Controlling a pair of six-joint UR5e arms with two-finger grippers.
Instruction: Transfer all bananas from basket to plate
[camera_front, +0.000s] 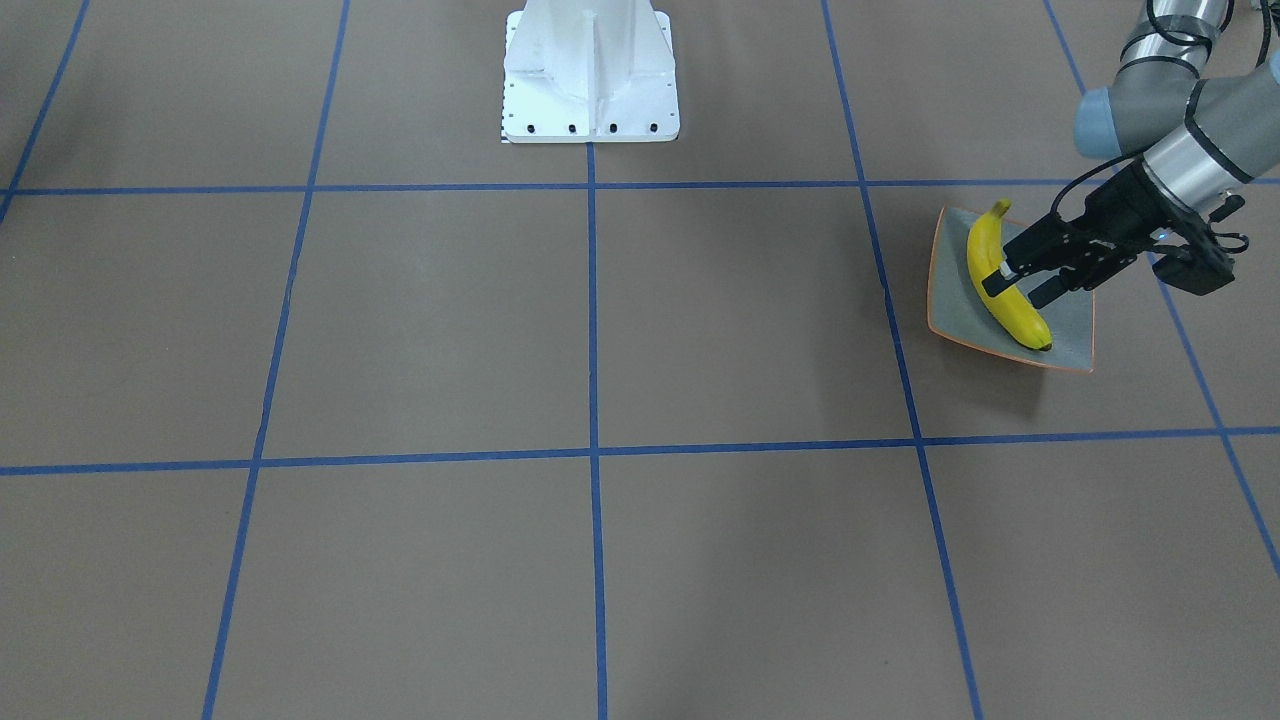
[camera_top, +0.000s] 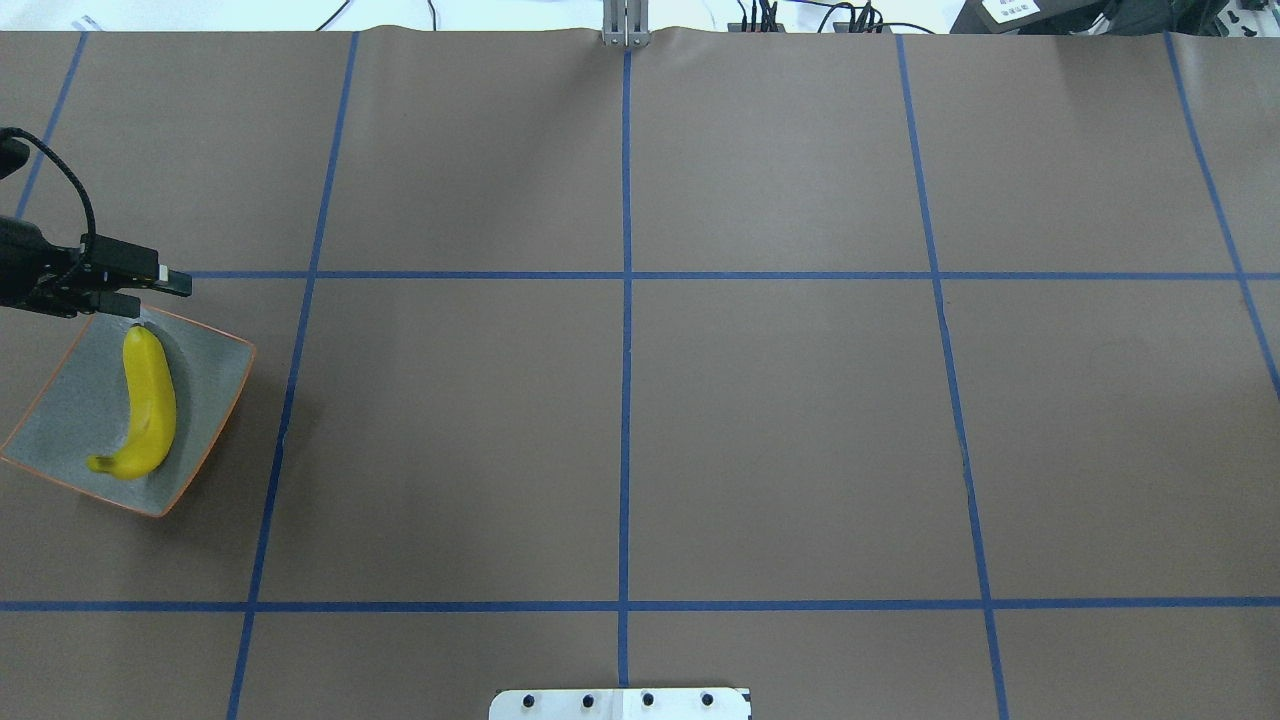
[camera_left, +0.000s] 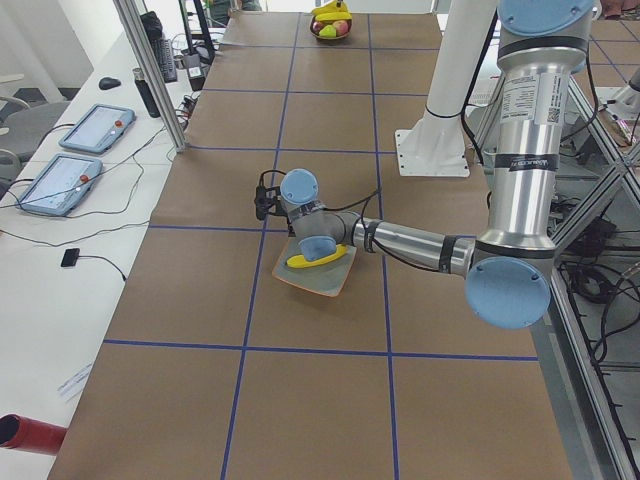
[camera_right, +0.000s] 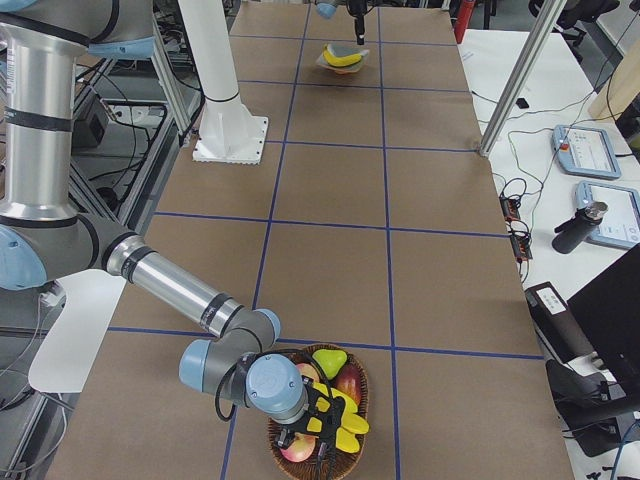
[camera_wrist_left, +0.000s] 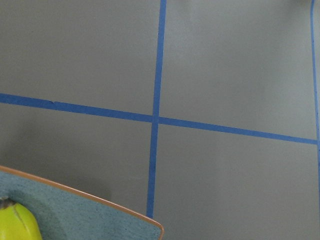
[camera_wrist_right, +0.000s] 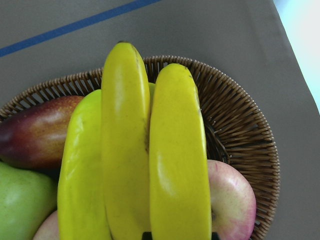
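One yellow banana (camera_front: 1020, 315) lies on the square grey-green plate (camera_front: 1075, 320) with the orange rim, also in the overhead view (camera_top: 150, 400). My left gripper (camera_front: 1015, 290) is open and empty, hovering over the plate's far edge by the banana's tip (camera_top: 160, 293). Three more bananas (camera_wrist_right: 150, 150) lie side by side on top of the fruit in the wicker basket (camera_wrist_right: 240, 130). My right gripper (camera_right: 322, 430) is right at them; whether it is open or has closed on one I cannot tell.
The basket (camera_right: 362, 385) at the table's right end also holds apples (camera_wrist_right: 230, 200), a red-green mango (camera_wrist_right: 40, 130) and green fruit. The white robot base (camera_front: 590, 75) stands mid-table. Blue tape lines cross the brown table.
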